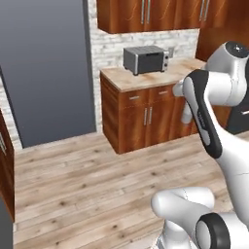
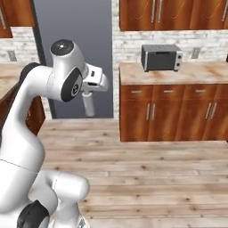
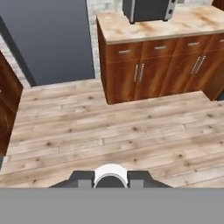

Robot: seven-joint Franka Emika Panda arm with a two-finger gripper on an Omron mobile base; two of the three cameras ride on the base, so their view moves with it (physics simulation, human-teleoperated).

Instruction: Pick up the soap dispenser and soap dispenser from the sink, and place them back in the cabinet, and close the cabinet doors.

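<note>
Gripper (image 3: 110,178) clamped on a soap dispenser (image 2: 88,105) — the white bottle hangs below the hand, well above the wood floor (image 2: 147,178), and in the hand view its rounded end sits between the fingertips. Arm is folded up, facing the counter (image 1: 146,77) with the toaster (image 1: 145,59) — upper cabinet doors (image 2: 153,13) above it are closed.
</note>
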